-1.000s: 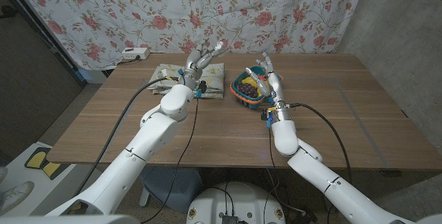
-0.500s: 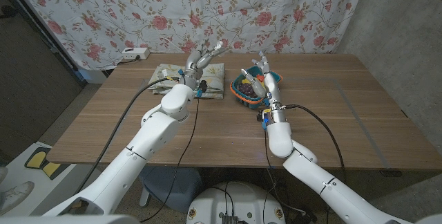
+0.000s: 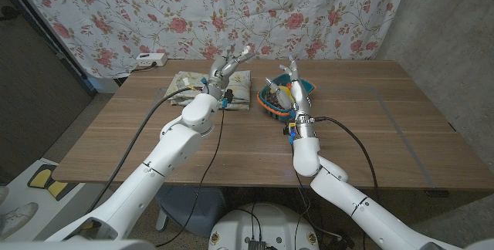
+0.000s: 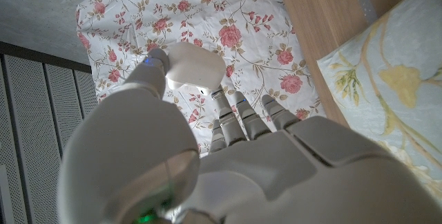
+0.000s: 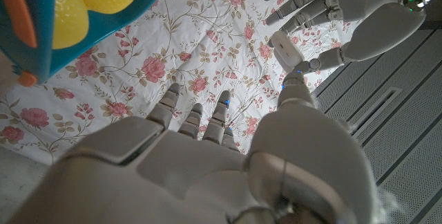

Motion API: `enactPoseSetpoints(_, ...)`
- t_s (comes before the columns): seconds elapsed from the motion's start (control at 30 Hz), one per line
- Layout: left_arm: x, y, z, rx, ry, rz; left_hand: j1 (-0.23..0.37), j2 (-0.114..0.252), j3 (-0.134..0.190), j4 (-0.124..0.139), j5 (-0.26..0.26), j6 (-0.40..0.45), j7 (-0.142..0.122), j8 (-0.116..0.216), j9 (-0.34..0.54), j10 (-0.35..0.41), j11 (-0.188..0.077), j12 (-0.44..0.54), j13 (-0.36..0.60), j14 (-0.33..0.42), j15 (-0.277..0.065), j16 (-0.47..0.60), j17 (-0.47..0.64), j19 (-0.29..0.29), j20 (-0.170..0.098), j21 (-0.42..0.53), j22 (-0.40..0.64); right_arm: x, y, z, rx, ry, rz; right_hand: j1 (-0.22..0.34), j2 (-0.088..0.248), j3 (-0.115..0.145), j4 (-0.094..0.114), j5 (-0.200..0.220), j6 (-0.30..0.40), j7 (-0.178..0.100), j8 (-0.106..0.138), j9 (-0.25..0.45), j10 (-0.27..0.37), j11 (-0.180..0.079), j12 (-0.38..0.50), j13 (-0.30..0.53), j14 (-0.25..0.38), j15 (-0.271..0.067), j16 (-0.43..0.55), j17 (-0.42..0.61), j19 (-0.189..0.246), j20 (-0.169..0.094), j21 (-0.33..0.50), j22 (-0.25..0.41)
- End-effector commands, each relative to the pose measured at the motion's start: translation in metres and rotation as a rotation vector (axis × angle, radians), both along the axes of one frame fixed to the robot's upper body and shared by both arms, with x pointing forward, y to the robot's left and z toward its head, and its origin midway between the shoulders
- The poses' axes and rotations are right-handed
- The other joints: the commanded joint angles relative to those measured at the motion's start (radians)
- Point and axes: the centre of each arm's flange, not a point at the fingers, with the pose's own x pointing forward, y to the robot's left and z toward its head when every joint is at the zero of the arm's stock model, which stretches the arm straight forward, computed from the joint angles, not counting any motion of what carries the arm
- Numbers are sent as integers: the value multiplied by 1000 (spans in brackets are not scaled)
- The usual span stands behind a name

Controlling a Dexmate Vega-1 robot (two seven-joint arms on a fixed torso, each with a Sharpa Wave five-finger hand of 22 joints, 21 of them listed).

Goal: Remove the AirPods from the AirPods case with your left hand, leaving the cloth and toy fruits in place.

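Nearest in the head view, both white arms rise from the bottom corners over the wooden table (image 3: 370,126), with black cables trailing along each. The right hand (image 3: 289,80) stands raised in front of the blue basket (image 3: 309,88) of toy fruits (image 3: 279,96), covering the basket's right part, so that only some yellow and purple pieces show; its fingers are spread apart and hold nothing. In the right wrist view that hand (image 5: 200,162) fills the foreground with its fingers (image 5: 195,119) reaching toward the floral curtain (image 5: 207,44), and a corner of the basket (image 5: 27,37) with a yellow fruit (image 5: 69,16) is cut off at the picture's edge. Just past the right hand, the left hand (image 3: 226,69) is lifted above the folded patterned cloth (image 3: 185,88), whose middle is hidden behind the forearm. The left hand pinches the white AirPods case (image 4: 195,67) between thumb and a finger, the other fingers (image 4: 242,117) fanned out; in the right wrist view the case (image 5: 286,49) appears as a small white block at that hand's (image 5: 359,3) fingertips. Whether the case's lid is up or down cannot be told, and no earbuds can be made out. The left wrist view also cuts off a pale yellow-patterned corner of the cloth (image 4: 394,92). Farthest back, a small white box (image 3: 150,59) sits at the table's rear edge before the curtain (image 3: 154,11).
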Motion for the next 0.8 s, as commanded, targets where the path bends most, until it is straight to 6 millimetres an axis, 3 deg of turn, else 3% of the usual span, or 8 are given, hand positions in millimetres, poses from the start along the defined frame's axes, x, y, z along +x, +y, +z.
enactPoseSetpoints(0.03,0,-3,0,-8,8,-27,2,10,-4,2,8,0,3,-1,-1,70,-68,143,131,2,3,-2,2,3,5,0,3,1,9,3,-26,-24,-59,28,-4,9,-4,-5,-34,5,-1,5,2,-19,9,9,0,-73,2,1,5,1,6,2)
enactPoseSetpoints(0.33,-2,-6,-5,-27,21,-36,2,11,-6,2,10,1,5,-1,-1,70,-68,143,131,0,4,-3,1,2,6,0,3,5,17,4,5,-56,-78,56,-11,19,0,-9,-54,11,-1,5,-14,-11,11,25,-2,-76,-2,2,10,-5,4,2)
enactPoseSetpoints(0.8,-2,-9,-9,-40,32,-60,4,13,-9,1,12,2,5,-1,-1,71,-68,143,132,0,4,-2,0,1,6,1,3,9,31,6,47,-94,-76,60,-18,19,15,-15,-50,9,6,6,20,-23,45,49,18,-81,2,6,17,-7,4,2)
